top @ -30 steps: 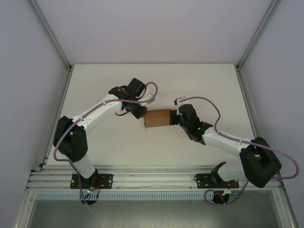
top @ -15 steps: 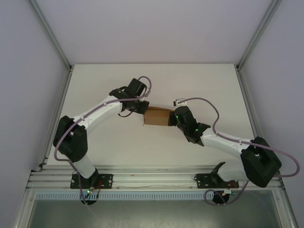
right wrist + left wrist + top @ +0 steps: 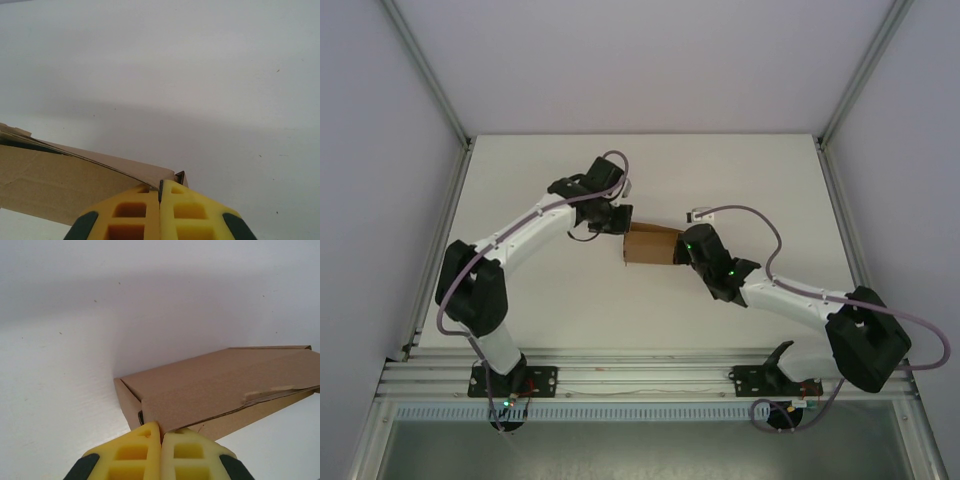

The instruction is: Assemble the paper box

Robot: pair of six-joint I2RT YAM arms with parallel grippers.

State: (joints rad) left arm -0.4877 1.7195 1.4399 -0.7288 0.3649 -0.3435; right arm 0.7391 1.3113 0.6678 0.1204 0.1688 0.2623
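Brown paper box [image 3: 648, 246] is held up above the middle of the white table, between the two arms. Left tool [image 3: 161, 432]: pads pressed together, tips against the flap at the box's left end. Right tool [image 3: 161, 187]: pads together, tips touching the box's right end.

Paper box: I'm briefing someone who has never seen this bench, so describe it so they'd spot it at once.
Above the white table, look at the middle, where the tips of the two arms meet. The paper box is held up between the left gripper and the right gripper. It is the one plain brown cardboard thing among black-and-white arms.
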